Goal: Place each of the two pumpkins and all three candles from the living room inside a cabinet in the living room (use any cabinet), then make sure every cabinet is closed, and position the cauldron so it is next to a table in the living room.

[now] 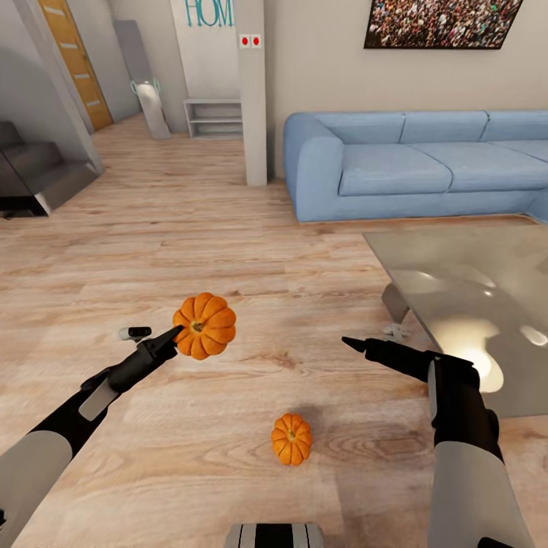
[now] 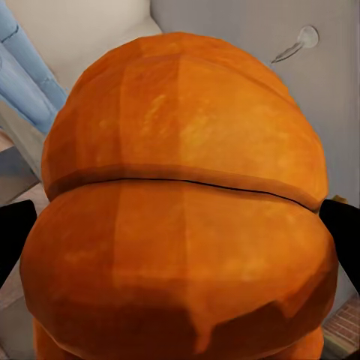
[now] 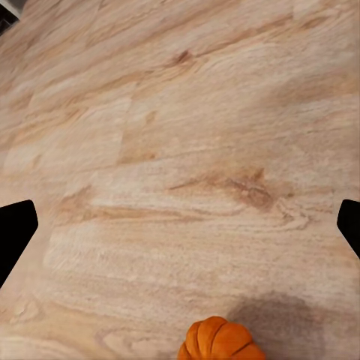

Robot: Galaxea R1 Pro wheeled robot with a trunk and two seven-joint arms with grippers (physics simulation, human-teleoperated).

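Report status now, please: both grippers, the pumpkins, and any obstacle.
Left gripper shut on raised pumpkin. Right gripper open, empty, above floor. Second pumpkin on floor between the arms. Glass table close by right arm.

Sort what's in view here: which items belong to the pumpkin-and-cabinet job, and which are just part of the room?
Job items:
- held pumpkin, clamped in the left gripper
- second pumpkin, on the floor
- right gripper, open, holding nothing

Just there:
- glass coffee table
- blue sofa
- white shelf unit
- stairs
- crowd picture
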